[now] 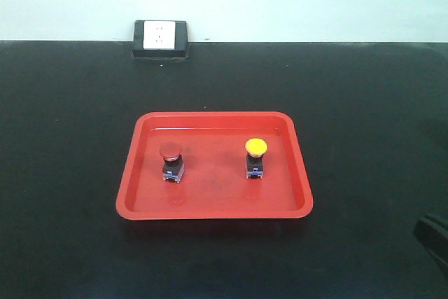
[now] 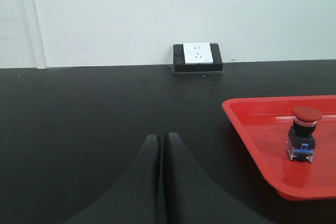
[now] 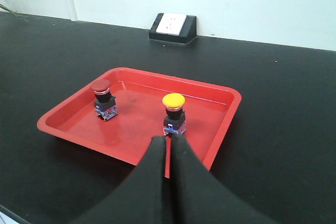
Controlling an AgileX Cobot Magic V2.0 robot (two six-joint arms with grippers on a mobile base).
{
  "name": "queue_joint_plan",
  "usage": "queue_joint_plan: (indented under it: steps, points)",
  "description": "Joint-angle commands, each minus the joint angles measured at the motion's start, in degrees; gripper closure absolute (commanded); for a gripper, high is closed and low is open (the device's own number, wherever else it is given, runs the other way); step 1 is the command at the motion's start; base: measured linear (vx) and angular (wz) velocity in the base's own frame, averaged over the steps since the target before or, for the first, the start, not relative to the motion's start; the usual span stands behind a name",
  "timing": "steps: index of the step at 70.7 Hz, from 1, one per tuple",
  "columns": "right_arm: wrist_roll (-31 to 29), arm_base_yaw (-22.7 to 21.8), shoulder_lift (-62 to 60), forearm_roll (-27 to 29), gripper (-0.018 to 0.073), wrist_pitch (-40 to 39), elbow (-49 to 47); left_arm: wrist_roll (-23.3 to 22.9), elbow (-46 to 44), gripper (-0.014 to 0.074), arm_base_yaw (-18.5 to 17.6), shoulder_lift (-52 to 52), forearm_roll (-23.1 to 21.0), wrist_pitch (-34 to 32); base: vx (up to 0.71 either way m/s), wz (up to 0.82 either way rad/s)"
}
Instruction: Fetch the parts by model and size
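Two push-button parts stand upright in a red tray (image 1: 213,209). The red-capped part (image 1: 170,161) is on the tray's left side; the yellow-capped part (image 1: 255,157) is on its right. Both have black-and-blue bases. My left gripper (image 2: 161,139) is shut and empty over the black table, left of the tray (image 2: 247,129), with the red-capped part (image 2: 303,140) off to its right. My right gripper (image 3: 168,141) is shut and empty over the black table, right of the tray. The red-capped part (image 3: 103,99) stands further left.
A black-and-white wall socket box (image 1: 160,38) sits at the table's back edge against the pale wall. The black tabletop (image 1: 364,103) surrounds the tray. A dark piece of my right arm (image 1: 432,239) shows at the lower right of the front view.
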Motion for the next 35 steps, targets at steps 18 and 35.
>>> queue_joint_plan:
  steps: [18, 35]
  points:
    - [-0.59, -0.32, 0.50, -0.93, 0.0565, -3.99, -1.51, 0.02, 0.28, 0.0601, 0.14, -0.73, -0.44, -4.20, 0.00, 0.00]
    - [-0.59, -0.32, 0.50, -0.93, 0.0565, -3.99, -1.51, 0.02, 0.28, 0.0601, 0.14, -0.73, -0.44, -4.20, 0.00, 0.00]
